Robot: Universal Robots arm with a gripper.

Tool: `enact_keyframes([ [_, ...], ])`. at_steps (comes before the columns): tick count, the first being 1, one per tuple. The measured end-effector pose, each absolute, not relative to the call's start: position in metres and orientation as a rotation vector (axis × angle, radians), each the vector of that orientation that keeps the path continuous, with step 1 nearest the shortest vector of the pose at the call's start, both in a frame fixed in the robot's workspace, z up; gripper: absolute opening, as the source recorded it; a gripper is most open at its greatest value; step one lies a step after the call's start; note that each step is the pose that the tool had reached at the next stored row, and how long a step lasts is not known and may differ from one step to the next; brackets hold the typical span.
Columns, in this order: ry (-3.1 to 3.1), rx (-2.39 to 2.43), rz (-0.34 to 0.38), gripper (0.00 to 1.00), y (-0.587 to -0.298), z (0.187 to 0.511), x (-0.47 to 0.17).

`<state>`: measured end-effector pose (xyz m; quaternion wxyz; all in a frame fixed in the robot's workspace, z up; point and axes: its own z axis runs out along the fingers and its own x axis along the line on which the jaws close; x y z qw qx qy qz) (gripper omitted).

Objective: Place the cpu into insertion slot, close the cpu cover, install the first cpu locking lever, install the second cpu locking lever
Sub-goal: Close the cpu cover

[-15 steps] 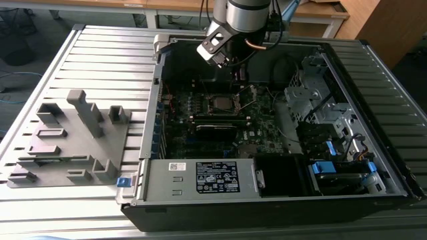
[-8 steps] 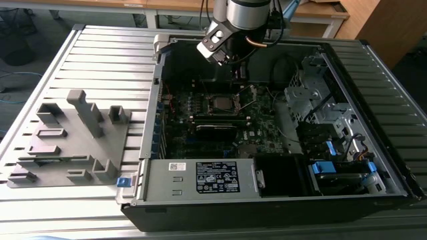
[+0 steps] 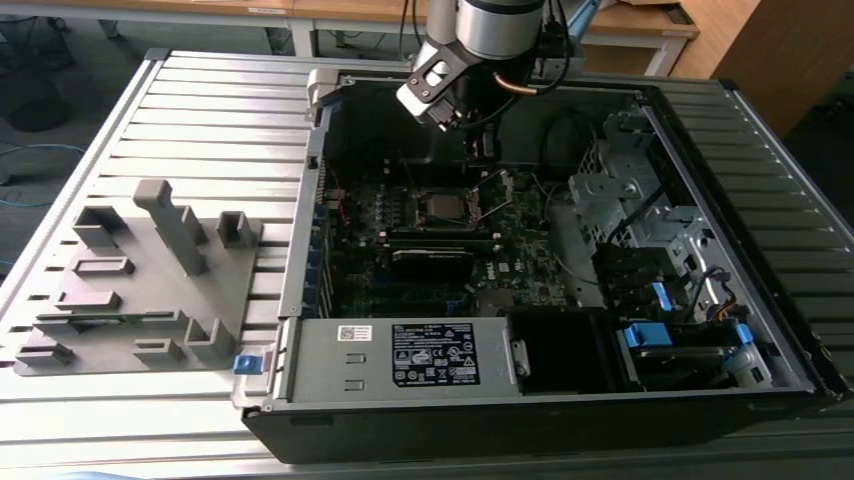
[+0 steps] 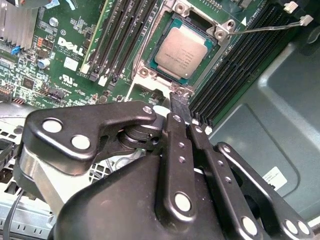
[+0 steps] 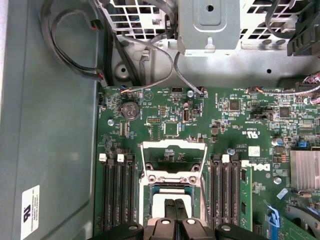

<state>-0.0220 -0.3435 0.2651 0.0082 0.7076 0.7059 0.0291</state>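
Hovering right by the insertion slot (image 4: 144,71), the gripper (image 4: 179,104) has its fingers pinched together, empty as far as I can tell. The cpu (image 4: 177,52) sits in the slot, cpu cover (image 5: 173,146) flipped open. White lettering on the green board (image 4: 75,65), white sticker (image 5: 30,212) on the case wall.

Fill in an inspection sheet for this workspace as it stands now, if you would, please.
Surface: slatted metal table carrying an open computer case.
Job's things: cpu lies in the insertion slot; cpu cover stands open; a wire lever is swung away from the slot.
Clutter: grey fixture block on the exterior view's left.
Grippers: gripper shut, holding nothing, tips beside the slot.
Cables: black bundle along the case wall.
Surroundings: wooden desks behind.
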Motion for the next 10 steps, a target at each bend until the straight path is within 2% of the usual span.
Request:
enact_keyframes([
  [10,2.206,2.212,0.091,0.11,-0.3434,0.2651,-0.0201],
])
